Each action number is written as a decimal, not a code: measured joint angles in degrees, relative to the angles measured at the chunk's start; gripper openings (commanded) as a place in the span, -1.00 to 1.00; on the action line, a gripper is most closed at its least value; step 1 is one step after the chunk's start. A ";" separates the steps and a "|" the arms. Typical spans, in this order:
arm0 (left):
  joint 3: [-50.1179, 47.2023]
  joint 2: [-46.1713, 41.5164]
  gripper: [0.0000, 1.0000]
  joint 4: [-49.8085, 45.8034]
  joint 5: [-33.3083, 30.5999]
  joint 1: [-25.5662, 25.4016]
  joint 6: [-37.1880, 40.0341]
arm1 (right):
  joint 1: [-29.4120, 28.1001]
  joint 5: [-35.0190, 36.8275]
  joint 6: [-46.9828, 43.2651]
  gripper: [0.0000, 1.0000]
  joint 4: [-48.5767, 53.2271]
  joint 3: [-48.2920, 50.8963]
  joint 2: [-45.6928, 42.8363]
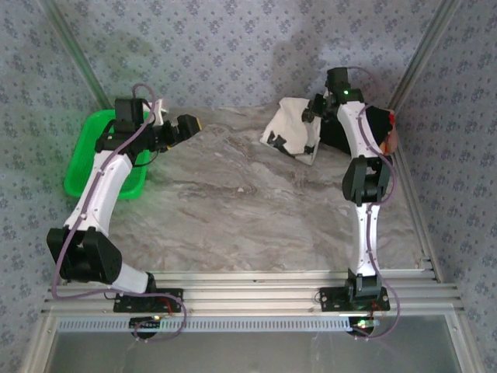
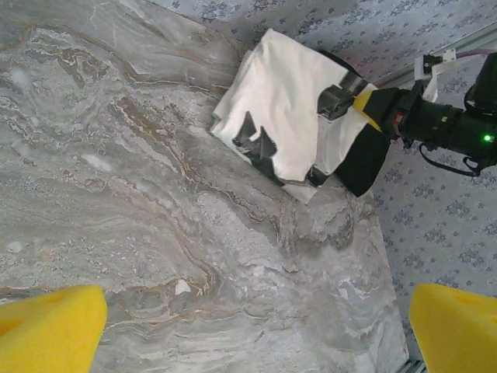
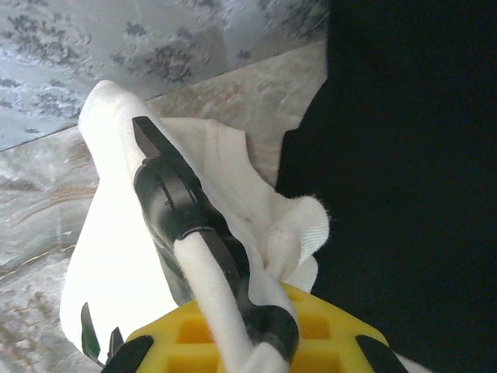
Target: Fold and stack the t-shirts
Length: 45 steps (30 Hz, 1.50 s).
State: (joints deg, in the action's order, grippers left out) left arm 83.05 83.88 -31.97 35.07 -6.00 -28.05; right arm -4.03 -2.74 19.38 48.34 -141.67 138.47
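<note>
The off-white t-shirt (image 1: 289,128) lies folded at the back of the table, small black marks along its near edge. My right gripper (image 1: 314,110) is shut on its right edge. In the right wrist view, that gripper (image 3: 167,179) has white cloth (image 3: 116,256) bunched round its yellow fingers (image 3: 186,214). The black t-shirt (image 3: 411,155) lies just to the right, partly under the off-white one (image 2: 283,101), where it shows as a dark patch (image 2: 365,163). My left gripper (image 1: 186,124) hangs open over bare table at the back left, its yellow fingertips (image 2: 46,330) wide apart.
A green plastic basket (image 1: 89,159) sits at the left edge, under the left arm. The marble tabletop (image 1: 248,210) stretches between the arms. Patterned walls and metal frame posts close in the back and both sides.
</note>
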 measured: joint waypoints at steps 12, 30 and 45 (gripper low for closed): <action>-1.46 -0.04 0.99 -0.04 -0.02 0.00 0.04 | 5.01 4.15 -11.02 -1.00 0.33 -1.46 -0.17; -2.86 -4.24 0.99 -3.06 -3.08 0.02 1.09 | 14.99 3.30 -13.84 -1.00 -2.91 -1.51 -0.17; -4.15 -5.79 0.99 -4.35 -5.60 0.44 1.07 | 15.08 -3.10 -13.20 -1.00 -9.57 3.63 -1.62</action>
State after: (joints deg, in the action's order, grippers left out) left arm 78.89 78.08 -36.32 29.47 -5.56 -26.98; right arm 11.05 -5.85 6.17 38.76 -138.04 136.86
